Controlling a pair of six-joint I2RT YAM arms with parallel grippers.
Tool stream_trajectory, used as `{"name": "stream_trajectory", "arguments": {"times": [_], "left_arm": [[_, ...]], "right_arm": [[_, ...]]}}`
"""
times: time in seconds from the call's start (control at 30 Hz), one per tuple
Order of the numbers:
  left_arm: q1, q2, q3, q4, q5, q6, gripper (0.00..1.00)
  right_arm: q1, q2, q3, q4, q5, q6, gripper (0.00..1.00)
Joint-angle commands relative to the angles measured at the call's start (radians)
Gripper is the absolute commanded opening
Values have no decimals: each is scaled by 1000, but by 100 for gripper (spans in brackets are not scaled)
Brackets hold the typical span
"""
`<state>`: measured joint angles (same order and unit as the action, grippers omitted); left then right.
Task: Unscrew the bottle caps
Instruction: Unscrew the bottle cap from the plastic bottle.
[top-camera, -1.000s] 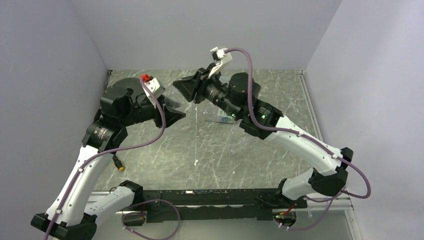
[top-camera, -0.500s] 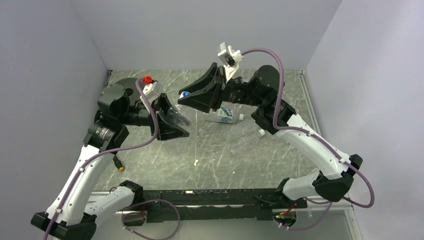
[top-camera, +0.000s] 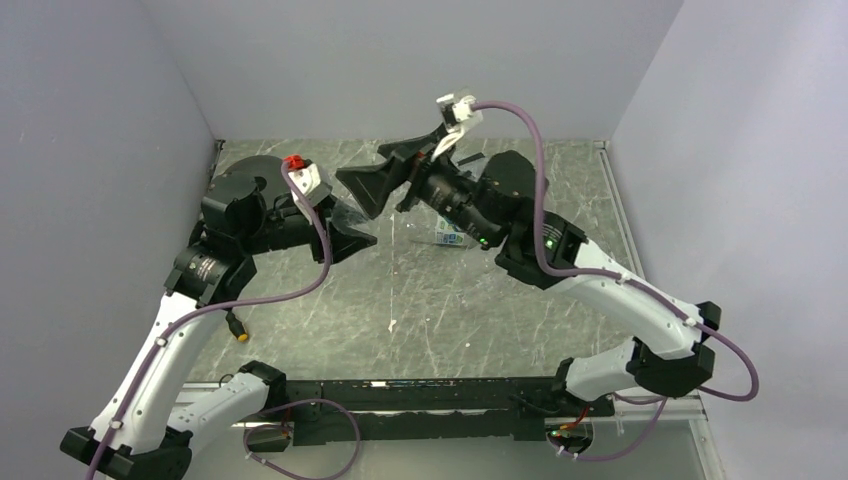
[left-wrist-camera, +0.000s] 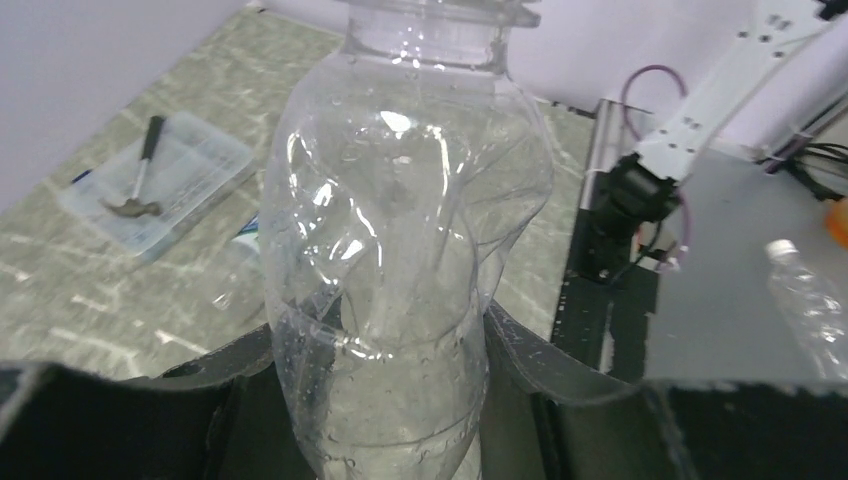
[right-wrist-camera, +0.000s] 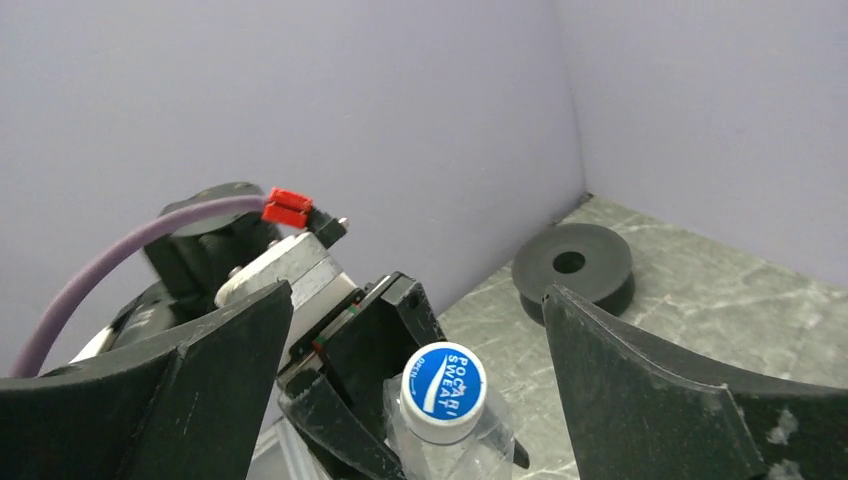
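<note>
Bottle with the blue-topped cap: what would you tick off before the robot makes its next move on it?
1. The bottle is held by the left gripper: ok, it is shut on the bottle's body.
2. The cap is on the bottle's neck: ok, it sits on top.
3. The right gripper is open: ok, its jaws stand wide.
4. The cap is lined up in the right gripper's gap: ok, roughly centred in the right wrist view.
5. The bottle's wall keeps its shape: not ok, it is creased and dented.
6. How tightly the cap is screwed on: cannot tell.
</note>
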<state>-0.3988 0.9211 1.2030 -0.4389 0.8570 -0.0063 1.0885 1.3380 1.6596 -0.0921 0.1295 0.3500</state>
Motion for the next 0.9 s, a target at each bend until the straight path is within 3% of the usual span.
{"name": "stream_trajectory", "arguments": {"times": [0.0,0.37,0.67,0.77,0.87], "left_arm": [[-3,10,32,-30,-161,75,32],[-3,-4,27,-27,-191,81,33],[-3,-7,22,-20,-178,76,32],[-3,-7,27,-13,-120,55,32],[-3,-5,34,11,42,16,31]], "right_arm": [[30,66,95,-105,228,-21,96],[34,119,148,-127,231,-2,63],[32,109,128,-96,194,4,21],[21,90,112,-62,119,-23,13],[-28,59,81,-3,-99,-50,9]]}}
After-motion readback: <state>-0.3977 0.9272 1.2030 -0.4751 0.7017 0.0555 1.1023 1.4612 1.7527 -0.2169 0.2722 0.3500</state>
